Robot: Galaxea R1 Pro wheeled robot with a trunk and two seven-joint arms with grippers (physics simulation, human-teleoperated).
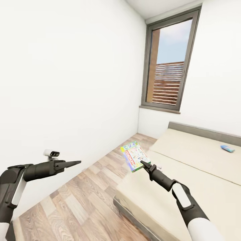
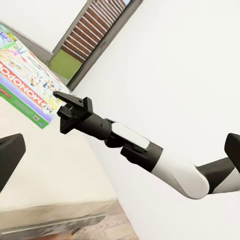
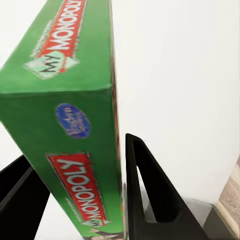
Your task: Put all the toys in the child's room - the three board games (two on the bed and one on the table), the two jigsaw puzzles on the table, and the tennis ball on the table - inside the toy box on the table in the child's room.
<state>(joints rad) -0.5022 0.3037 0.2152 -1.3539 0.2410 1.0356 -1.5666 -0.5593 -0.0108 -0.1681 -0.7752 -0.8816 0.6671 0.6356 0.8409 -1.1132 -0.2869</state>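
- right claw is clamped on one corner edge of the monopoly board game; the box looks stiff and light, but may swing.
- left claw carries nothing, its fingers wide apart.

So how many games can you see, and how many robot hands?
Games: 2, the Monopoly box in the right gripper and a small blue box on the bed
Grippers: 2, counting the left gripper
Total: 4
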